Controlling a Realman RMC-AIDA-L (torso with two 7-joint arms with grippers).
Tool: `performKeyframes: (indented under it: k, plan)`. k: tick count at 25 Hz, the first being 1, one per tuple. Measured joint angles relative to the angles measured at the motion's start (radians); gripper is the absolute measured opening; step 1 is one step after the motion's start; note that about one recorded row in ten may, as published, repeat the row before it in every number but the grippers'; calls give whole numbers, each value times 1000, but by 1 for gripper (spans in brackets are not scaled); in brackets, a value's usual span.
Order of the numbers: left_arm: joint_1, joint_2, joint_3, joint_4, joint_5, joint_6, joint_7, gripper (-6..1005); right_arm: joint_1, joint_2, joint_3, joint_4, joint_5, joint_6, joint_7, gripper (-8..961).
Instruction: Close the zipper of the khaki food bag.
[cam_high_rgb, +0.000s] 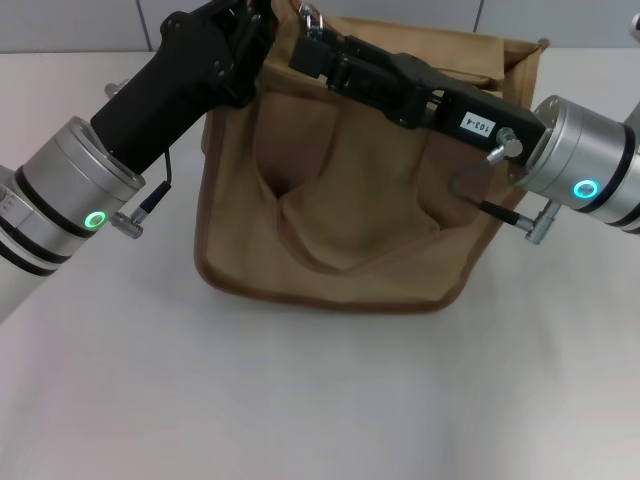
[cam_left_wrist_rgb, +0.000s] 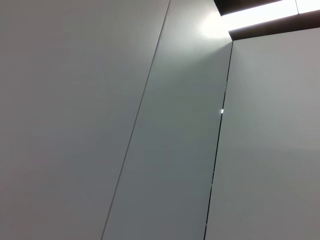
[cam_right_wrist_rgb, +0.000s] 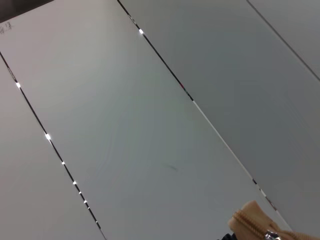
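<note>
The khaki food bag (cam_high_rgb: 340, 200) stands upright at the middle back of the white table. My left gripper (cam_high_rgb: 258, 30) presses against the bag's top left corner. My right gripper (cam_high_rgb: 312, 48) reaches across the bag's top from the right and is shut on the zipper's silver pull tab (cam_high_rgb: 312, 17), which sticks up near the top left. My right arm hides most of the zipper line. The right wrist view shows only a tan zipper end (cam_right_wrist_rgb: 250, 220) with a silver bit (cam_right_wrist_rgb: 271, 234). The left wrist view shows nothing of the bag.
The white table (cam_high_rgb: 320, 400) stretches in front of the bag and to both sides. A grey panelled wall (cam_left_wrist_rgb: 150, 125) fills both wrist views, with a bright light strip (cam_left_wrist_rgb: 260, 10) at one corner.
</note>
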Motion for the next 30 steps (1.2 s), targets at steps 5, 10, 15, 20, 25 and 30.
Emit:
performKeyframes:
  k: [5,10,15,20,25,30]
  plan:
    - [0,0,0,-7,0,0,1,37,8,1,-9,-1,0,3,2,762]
    - [1,0,0,-7,0,4,2,38,10,1,3,5,9,18,36,728]
    - [4,0,0,-8,3,6,2,38,11,1,-5,6,25,51,54,558]
    - [5,0,0,-10,3,9,2,38,18,1,-11,7,22,59,54,314]
    - [8,0,0,-10,2,12,2,38,14,1,-12,8,19,52,54,166]
    - [10,0,0,-10,2,12,2,39,5,1,-12,9,19,52,54,45]
